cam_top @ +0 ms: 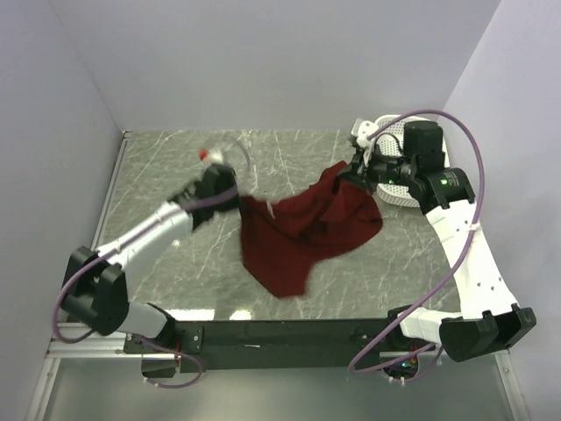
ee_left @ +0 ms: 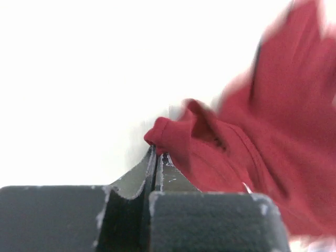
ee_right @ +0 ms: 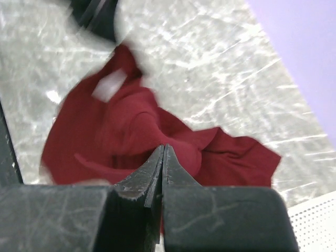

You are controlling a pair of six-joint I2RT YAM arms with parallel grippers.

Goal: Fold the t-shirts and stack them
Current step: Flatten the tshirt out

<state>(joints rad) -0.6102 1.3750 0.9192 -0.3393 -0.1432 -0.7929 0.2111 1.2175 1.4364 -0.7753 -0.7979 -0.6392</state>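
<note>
We log L gripper (ee_left: 156, 155) & R gripper (ee_right: 163, 152) both clamped on t-shirt (cam_top: 298, 237), bunched between them over counter (cam_top: 158, 167); no fold yet, stacking still to do.

No legible text or markings

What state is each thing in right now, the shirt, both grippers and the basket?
maroon t-shirt: unfolded and bunched, pinched at two edges, draped between the grippers.
left gripper: shut on the shirt's hem.
right gripper: shut on the shirt's fabric.
white mesh basket: at the table's far right, partly hidden; contents cannot be told.
</note>
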